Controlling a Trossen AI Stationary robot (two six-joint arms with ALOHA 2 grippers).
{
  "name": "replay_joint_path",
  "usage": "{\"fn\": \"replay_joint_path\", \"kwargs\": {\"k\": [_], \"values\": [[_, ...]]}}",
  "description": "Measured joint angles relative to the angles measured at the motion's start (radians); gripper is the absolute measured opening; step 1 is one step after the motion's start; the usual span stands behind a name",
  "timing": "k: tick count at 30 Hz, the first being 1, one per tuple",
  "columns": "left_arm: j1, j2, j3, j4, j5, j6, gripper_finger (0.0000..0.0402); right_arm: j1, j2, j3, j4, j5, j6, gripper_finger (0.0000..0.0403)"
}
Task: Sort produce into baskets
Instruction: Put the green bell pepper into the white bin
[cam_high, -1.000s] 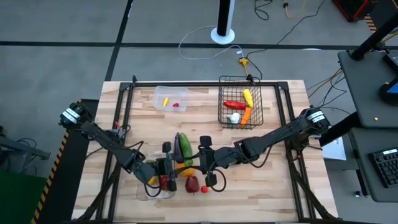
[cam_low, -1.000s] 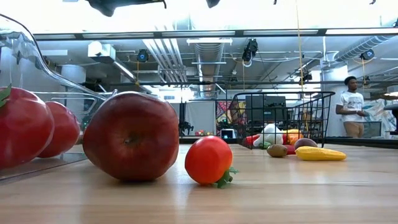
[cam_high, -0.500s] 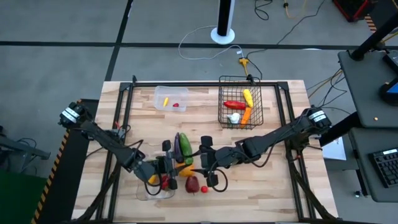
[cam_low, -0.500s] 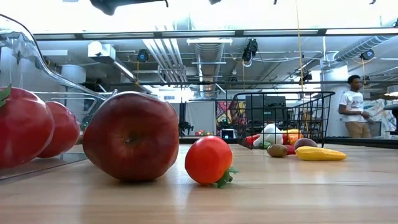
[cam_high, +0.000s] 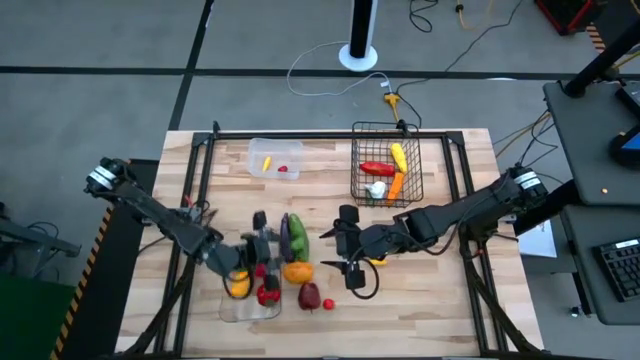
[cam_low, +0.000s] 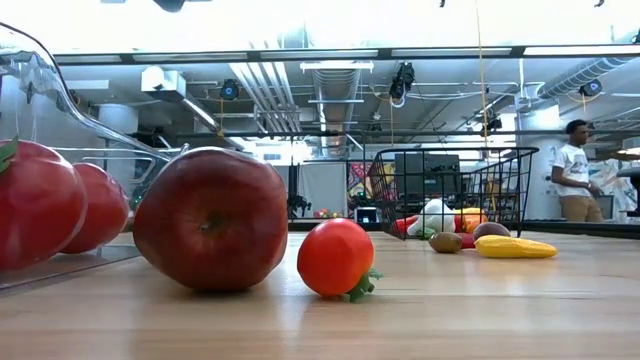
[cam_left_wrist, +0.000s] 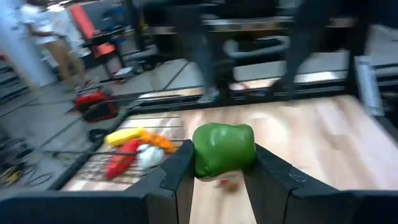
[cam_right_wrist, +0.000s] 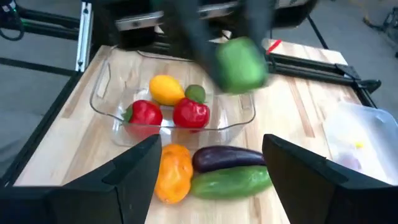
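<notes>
Left end effector (cam_left_wrist: 219, 180) pinches a green pepper (cam_left_wrist: 224, 148) beside the clear tray (cam_right_wrist: 109, 102) at the tabletop's near edge; right end effector (cam_right_wrist: 211, 171) hovers spread beside the eggplant (cam_right_wrist: 230, 157) and cucumber (cam_right_wrist: 231, 181). Next, I'd judge: lower the pepper into a basket, maybe that tray, while the wire basket (cam_high: 386, 165) waits at the far side.

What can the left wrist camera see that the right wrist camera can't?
Only the left wrist view shows the black wire basket with its yellow, red, white and orange pieces, and the left gripper shut on the green pepper.

Only the right wrist view shows the long clear tray holding red and yellow produce, plus the eggplant, the cucumber and an orange pepper lying on the table, and the open right gripper.

Both show that green pepper and the wooden table.
</notes>
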Motion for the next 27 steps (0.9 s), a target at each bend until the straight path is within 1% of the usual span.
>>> {"fn": "replay_joint_path", "kwargs": {"k": [5,7,9,10,11,13,15,17,21,24,25,27], "values": [[0.110,-0.140,0.000,-0.174,0.001,-0.011,0.0101,0.000,-0.002,0.000,-0.059,0.004,0.041,0.0267],[0.182,-0.196,0.022,-0.300,0.002,-0.050,0.0097,0.000,-0.008,0.000,-0.074,0.011,0.054,0.0265],[0.270,-0.241,0.061,-0.469,0.022,-0.105,0.0093,0.000,-0.009,0.000,-0.078,0.014,0.059,0.0263],[0.324,-0.256,0.087,-0.552,0.057,-0.125,0.0092,0.000,-0.009,0.000,-0.080,0.014,0.062,0.0263],[0.385,-0.265,0.116,-0.632,0.114,-0.137,0.0091,0.000,-0.008,0.000,-0.083,0.014,0.064,0.0263],[0.521,-0.272,0.156,-0.789,0.275,-0.151,0.0091,0.000,-0.008,0.000,-0.082,0.014,0.065,0.0264],[0.672,-0.262,0.179,-0.879,0.444,-0.155,0.0090,0.000,-0.007,0.000,-0.079,0.015,0.066,0.0267],[0.821,-0.245,0.183,-0.932,0.577,-0.144,0.0090,0.000,-0.005,0.000,-0.079,0.015,0.067,0.0269],[1.086,-0.190,0.183,-0.984,0.761,-0.099,0.0089,0.000,0.001,0.000,-0.079,0.015,0.080,0.0272],[1.233,-0.131,0.185,-0.996,0.889,-0.067,0.0089,0.000,0.001,0.000,-0.082,0.015,0.090,0.0271],[1.263,-0.110,0.187,-0.998,0.908,-0.052,0.0089,0.000,0.001,0.000,-0.083,0.015,0.091,0.0270],[1.306,-0.064,0.200,-0.999,0.916,-0.012,0.0089,0.000,0.001,0.000,-0.084,0.015,0.091,0.0268]]}}
